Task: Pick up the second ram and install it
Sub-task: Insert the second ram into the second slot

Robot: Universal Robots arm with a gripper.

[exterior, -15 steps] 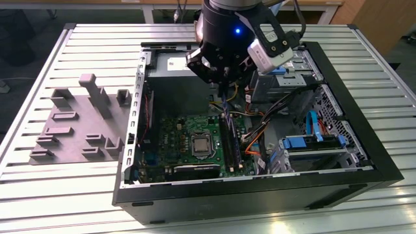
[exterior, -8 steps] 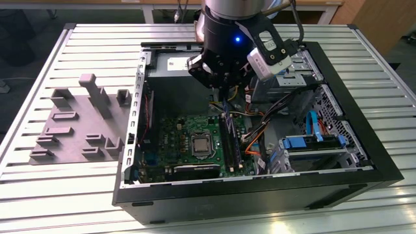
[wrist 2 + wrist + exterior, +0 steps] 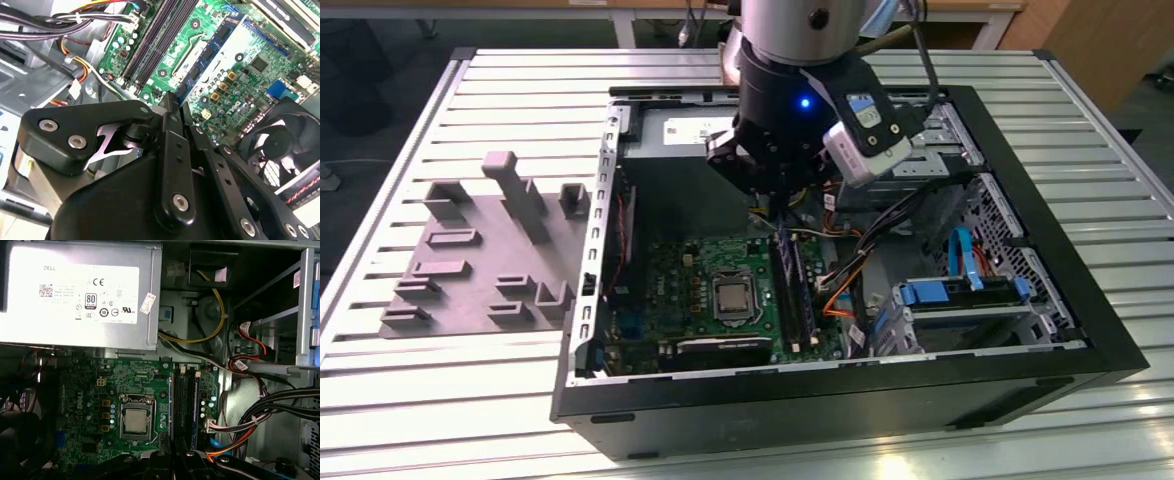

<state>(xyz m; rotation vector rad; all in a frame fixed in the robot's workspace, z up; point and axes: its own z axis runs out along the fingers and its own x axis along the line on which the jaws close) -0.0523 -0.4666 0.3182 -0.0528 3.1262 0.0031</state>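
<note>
The black gripper (image 3: 781, 205) of the arm hangs inside the open black computer case (image 3: 1067, 330), directly above the long black memory slots (image 3: 790, 290) on the green motherboard (image 3: 687, 275). In the second wrist view the black fingers (image 3: 170, 130) stand pressed close together; a thin edge seems to be between their tips, maybe the second ram, a thin dark memory stick (image 3: 169, 100), but I cannot tell this for sure. In the first wrist view one slot carries a dark strip with blue edge (image 3: 192, 400), which looks like a seated stick. The square silver processor (image 3: 135, 421) lies beside the slots. The grey metal power supply box (image 3: 80, 295) is above the board in the case. On the exterior view's left, a grey plastic holder plate with blocks (image 3: 480, 270) rests on the slatted metal table (image 3: 400, 380), apart from the case.
</note>
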